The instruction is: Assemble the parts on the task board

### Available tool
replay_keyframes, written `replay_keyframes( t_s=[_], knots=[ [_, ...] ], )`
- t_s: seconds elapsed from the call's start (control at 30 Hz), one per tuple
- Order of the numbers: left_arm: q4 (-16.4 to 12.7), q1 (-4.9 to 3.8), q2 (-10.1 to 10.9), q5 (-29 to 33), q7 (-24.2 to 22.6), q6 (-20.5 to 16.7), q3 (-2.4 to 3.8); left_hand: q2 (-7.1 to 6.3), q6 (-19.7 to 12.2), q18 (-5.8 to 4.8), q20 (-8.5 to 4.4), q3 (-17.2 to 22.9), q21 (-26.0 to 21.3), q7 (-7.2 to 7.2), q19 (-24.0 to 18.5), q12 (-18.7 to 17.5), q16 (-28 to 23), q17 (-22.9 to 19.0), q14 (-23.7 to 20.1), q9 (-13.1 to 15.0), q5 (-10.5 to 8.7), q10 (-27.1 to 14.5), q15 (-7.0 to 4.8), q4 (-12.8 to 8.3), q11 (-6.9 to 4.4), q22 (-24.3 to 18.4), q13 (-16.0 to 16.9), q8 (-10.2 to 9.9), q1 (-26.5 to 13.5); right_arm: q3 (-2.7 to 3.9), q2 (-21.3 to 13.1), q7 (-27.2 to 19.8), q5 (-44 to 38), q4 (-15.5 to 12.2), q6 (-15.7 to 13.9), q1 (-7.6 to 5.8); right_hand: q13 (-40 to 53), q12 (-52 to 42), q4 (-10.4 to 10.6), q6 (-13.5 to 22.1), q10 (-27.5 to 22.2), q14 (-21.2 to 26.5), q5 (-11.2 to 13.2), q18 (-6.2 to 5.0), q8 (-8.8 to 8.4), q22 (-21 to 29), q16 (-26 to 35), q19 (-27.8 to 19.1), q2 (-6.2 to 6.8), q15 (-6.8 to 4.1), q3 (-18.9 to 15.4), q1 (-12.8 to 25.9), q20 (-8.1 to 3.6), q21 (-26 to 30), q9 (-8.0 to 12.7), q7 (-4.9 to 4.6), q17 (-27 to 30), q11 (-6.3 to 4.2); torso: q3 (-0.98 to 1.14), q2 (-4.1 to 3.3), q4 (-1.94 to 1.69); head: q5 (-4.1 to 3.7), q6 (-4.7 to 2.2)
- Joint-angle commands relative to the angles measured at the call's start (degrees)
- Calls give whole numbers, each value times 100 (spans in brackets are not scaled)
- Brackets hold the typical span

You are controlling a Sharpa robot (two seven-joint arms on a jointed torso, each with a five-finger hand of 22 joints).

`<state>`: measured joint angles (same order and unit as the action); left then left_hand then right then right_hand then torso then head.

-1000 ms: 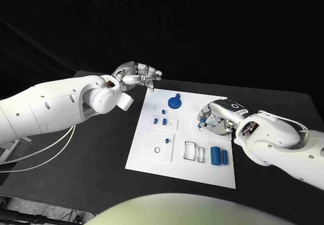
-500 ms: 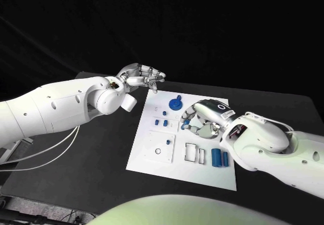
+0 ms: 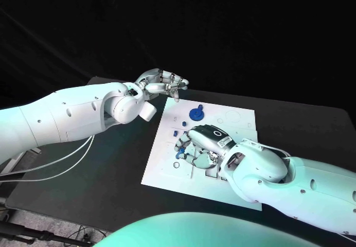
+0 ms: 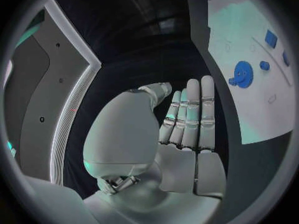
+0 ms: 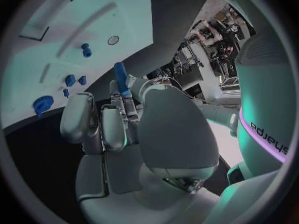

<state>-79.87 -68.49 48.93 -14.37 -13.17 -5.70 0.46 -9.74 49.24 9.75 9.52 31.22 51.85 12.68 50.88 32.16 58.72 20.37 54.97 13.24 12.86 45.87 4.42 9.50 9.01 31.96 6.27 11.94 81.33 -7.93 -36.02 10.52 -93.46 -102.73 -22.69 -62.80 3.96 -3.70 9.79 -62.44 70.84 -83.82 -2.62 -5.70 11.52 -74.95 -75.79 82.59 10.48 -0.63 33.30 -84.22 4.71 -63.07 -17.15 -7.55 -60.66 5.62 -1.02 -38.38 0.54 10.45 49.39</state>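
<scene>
Fingers (image 5: 122, 97) of my R hand (image 3: 201, 145) pinch a blue cylindrical part (image 5: 119, 75), held over the middle of the white task board (image 3: 234, 191). L hand (image 3: 164, 82) hangs off the board's far corner above the black surface (image 3: 96, 175), fingers (image 4: 193, 114) straight and close together, holding nothing. Blue gear part (image 3: 196, 113) sits on the board btw the two hands.

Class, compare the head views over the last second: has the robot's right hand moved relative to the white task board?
Yes. The right hand has travelled from the white task board's right edge leftward to its middle, holding a blue cylindrical part in its fingers.
</scene>
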Motion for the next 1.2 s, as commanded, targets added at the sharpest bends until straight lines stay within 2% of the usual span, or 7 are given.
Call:
replay_keyframes(
  t_s=[0.03,0.4,0.97,1.2],
  knots=[
    [-3,-1,-14,28,-49,114,1,1,-26,84,40,-12,-19,-4,11,33,-5,1,12,-7,25,-34,25,35,5,-5,-10,-5,-37,-11,61,-105,-75,93,73,68,7,2,-53,-2,219,-84,-22,72,26,-376,-33,18,-72,-34,5,4,-3,25,-8,-16,0,-189,7,-8,2,41,20],
    [-9,-1,0,28,-40,116,-1,-4,-30,85,40,-9,-31,-6,16,41,-3,3,9,-7,25,-38,24,36,3,-15,-11,-4,-36,-59,216,-126,-150,333,187,254,6,4,-80,9,214,-83,-26,72,30,-379,-34,15,-72,-31,22,11,-2,27,-15,-21,4,-184,16,-13,11,90,61],
    [-16,-2,3,28,-28,131,-3,-4,-30,85,40,-9,-31,-6,16,41,-3,3,9,-7,25,-38,24,36,3,-15,-11,-4,-36,-91,356,-48,-384,563,243,308,6,3,-98,15,213,-82,-27,71,35,-379,-34,12,-82,-28,40,20,0,35,-22,-24,9,-182,6,-10,3,99,61],
    [-25,-2,10,26,-24,131,-3,-4,-30,85,40,-9,-31,-6,16,41,-3,3,9,-7,25,-38,24,36,3,-15,-11,-4,-36,-101,411,-14,-506,625,246,347,6,4,-115,21,210,-81,-28,73,37,-386,-31,14,-83,-27,51,25,1,22,-26,-26,17,-180,10,-7,2,113,61]
  ],
)
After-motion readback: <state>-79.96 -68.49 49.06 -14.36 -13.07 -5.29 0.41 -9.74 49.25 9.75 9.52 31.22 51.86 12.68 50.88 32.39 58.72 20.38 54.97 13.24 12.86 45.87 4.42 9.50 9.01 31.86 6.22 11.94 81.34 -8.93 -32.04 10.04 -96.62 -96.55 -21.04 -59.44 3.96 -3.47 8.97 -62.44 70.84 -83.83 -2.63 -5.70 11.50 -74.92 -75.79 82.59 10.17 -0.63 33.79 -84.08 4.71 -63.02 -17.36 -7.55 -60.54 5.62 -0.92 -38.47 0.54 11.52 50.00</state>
